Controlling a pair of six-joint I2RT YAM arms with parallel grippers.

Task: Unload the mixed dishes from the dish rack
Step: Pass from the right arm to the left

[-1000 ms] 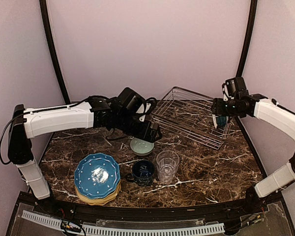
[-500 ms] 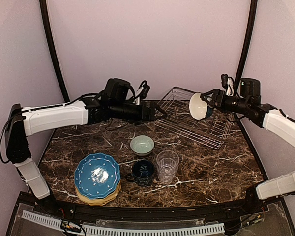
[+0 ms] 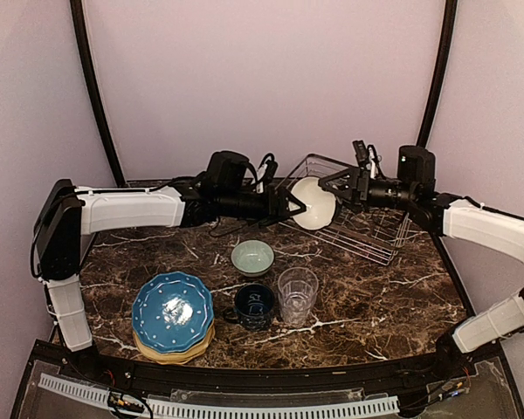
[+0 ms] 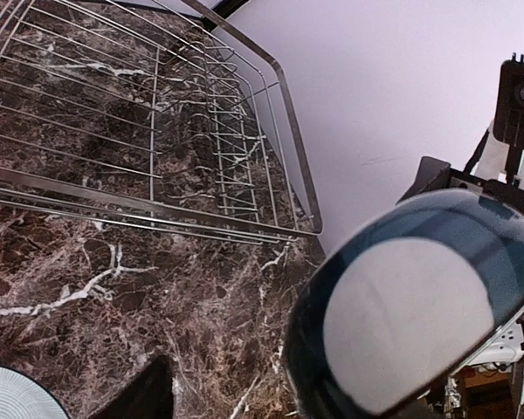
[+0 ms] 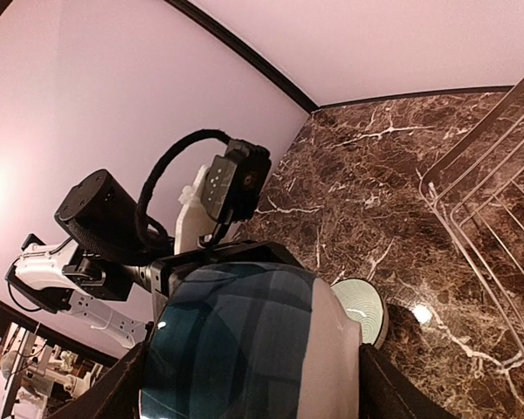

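My right gripper is shut on a bowl, white inside and dark teal outside, and holds it in the air over the left end of the dish rack. In the right wrist view the bowl sits between my fingers. My left gripper is open and level with the bowl, right beside its left side. In the left wrist view the bowl fills the lower right; one finger shows, the other is hidden. The wire rack looks empty.
On the marble table stand a pale green bowl, a navy mug, a clear glass tumbler and a stack of plates with a blue dotted one on top. The pale green bowl also shows in the right wrist view.
My right arm lifted the white and teal bowl from the rack's right end and carried it left. My left arm left the pale green bowl, rose and reached right to meet it.
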